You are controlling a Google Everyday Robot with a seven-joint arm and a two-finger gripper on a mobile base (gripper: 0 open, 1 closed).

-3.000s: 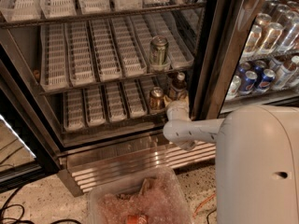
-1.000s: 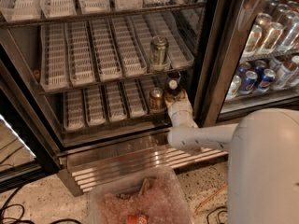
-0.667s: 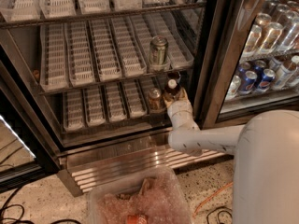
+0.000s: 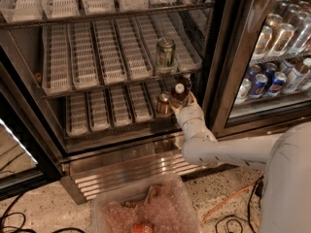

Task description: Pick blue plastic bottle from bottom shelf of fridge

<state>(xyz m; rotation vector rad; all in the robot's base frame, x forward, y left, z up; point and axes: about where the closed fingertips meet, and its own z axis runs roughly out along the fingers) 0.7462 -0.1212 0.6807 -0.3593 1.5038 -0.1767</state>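
Observation:
The fridge [image 4: 221, 57] stands open in front of me. On its bottom shelf [image 4: 104, 108], at the right end, stands the small bottle [image 4: 179, 92] with a white cap and dark contents. My gripper [image 4: 183, 105] has reached into the shelf and sits right at the bottle's lower part, hiding its body. My white arm [image 4: 218, 149] comes in from the lower right. A copper-topped can [image 4: 163, 104] stands just left of the bottle, close to the gripper.
A green can [image 4: 165, 52] stands on the shelf above. The neighbouring cooler [image 4: 277, 57] on the right is stocked with cans. A clear plastic bin [image 4: 146, 208] sits on the floor below the fridge's ribbed steel base [image 4: 126, 164]. Cables lie on the floor.
My gripper has risen from the front edge of the bottom shelf, up to the bottle. The arm has swung back toward the lower right.

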